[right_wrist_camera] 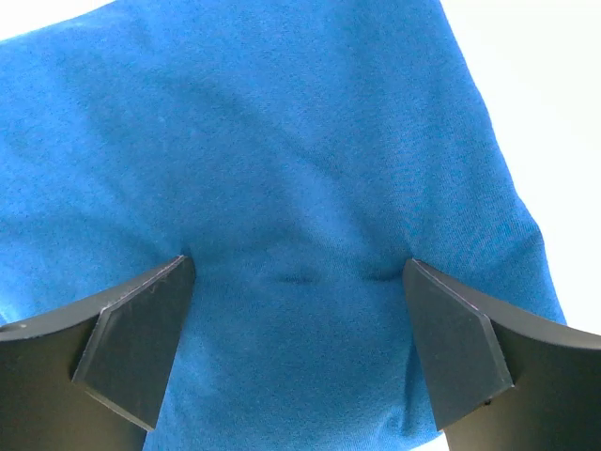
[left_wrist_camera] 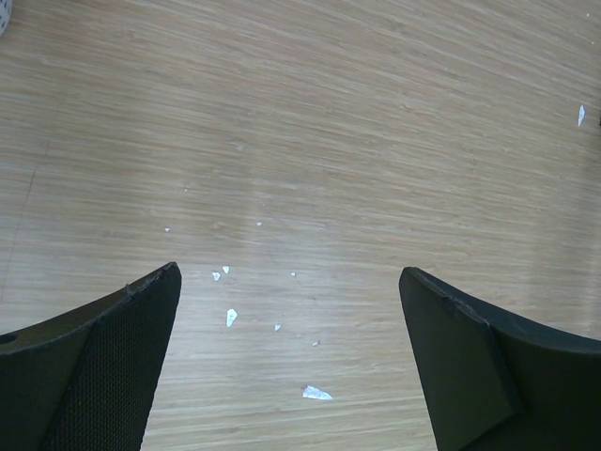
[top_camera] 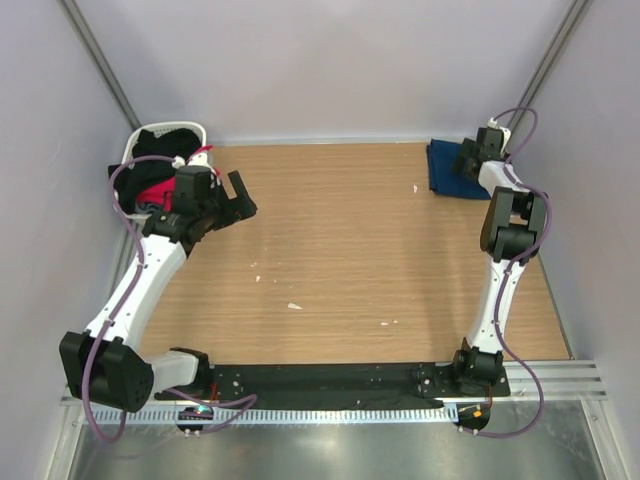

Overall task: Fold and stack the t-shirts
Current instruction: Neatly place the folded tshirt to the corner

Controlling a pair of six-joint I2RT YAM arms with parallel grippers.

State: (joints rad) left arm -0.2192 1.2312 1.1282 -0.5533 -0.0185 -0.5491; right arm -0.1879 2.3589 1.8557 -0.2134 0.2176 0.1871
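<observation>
Upper right: folded blue t-shirt (top_camera: 443, 170), soft, limp, dented under splayed right fingers (right_wrist_camera: 141, 348), nothing pinched. Likely best taken at a layered edge. Upper left: pink and black t-shirts (top_camera: 155, 192) in basket (top_camera: 160, 128); left fingers (left_wrist_camera: 103, 366) splayed, empty.

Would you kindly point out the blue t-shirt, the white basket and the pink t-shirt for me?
blue t-shirt (top_camera: 442, 168), top view, its uncovered left part.
white basket (top_camera: 168, 127), top view, its far rim.
pink t-shirt (top_camera: 155, 193), top view, the bunched fabric.
</observation>
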